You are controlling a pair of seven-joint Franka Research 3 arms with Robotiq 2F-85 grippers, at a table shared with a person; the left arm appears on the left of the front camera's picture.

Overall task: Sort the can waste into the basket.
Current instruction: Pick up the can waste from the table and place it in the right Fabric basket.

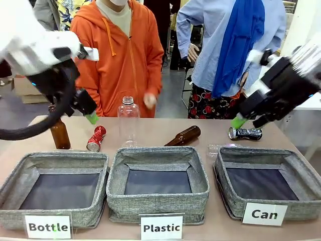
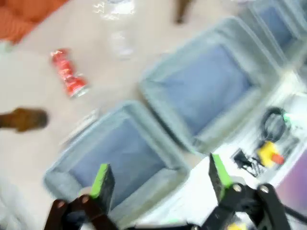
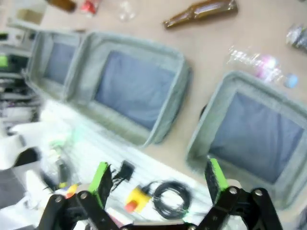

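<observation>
The light brown table [image 1: 150,131] carries three grey woven-fabric rectangular bins with dark lining in a row along its near edge: one labelled "Bottle" [image 1: 20,170] at the left, one labelled "Plastic" [image 1: 118,173] in the middle, and the basket labelled "Can" [image 1: 301,170] at the right. A person in an orange hooded top [image 1: 120,55] stands at the far side, one hand [image 1: 149,100] held above the far edge. The left gripper [image 2: 159,176] hangs over the left part of the table, jaws spread wide and holding nothing. The right gripper [image 3: 157,176] hangs over the right part, likewise released and bare. A clear plastic bottle [image 1: 128,118] stands upright beyond the middle bin. A brown glass bottle [image 1: 59,133] stands upright beyond the left bin, and a second brown glass bottle [image 1: 183,136] lies on its side to the right of the clear one. A flattened clear plastic piece [image 1: 219,148] lies just beyond the far left corner of the "Can" basket. The crushed red can with silver ends [image 1: 96,138] lies on the table between the upright brown bottle and the clear bottle, well apart from the basket. The crushed black-and-silver can [image 1: 245,133] lies on its side just beyond the basket's far rim, outside it, with the right gripper's green fingertip well above the table, away from it.
</observation>
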